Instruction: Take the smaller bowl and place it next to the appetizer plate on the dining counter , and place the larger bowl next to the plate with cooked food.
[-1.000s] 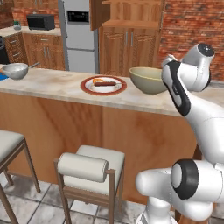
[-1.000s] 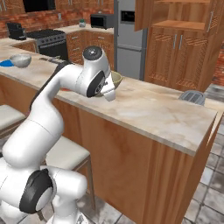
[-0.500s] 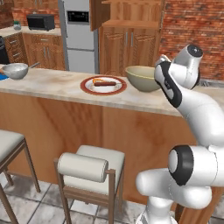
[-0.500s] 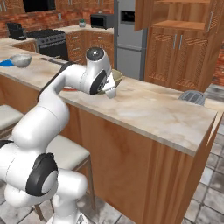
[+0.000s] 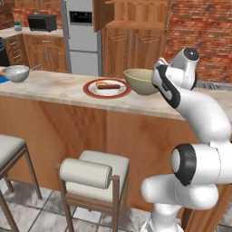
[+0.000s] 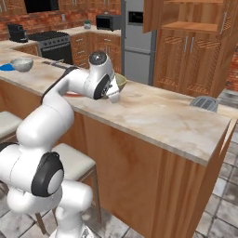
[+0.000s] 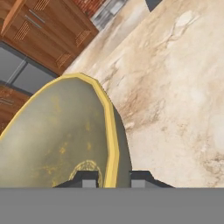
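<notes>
My gripper (image 7: 112,180) is clamped on the yellowish rim of the larger bowl (image 5: 141,80), one fingertip (image 7: 86,180) inside, one outside. The bowl sits just right of the plate with cooked food (image 5: 106,88), rim nearly touching it

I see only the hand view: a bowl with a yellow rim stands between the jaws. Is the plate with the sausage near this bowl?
Observer: Yes. In the left base view the red-rimmed plate lies just to the left of the big bowl on the counter.
Operator: And where is the other bowl?
Observer: The small grey bowl stands at the far left end of the same counter, beside the blue plate.
</notes>
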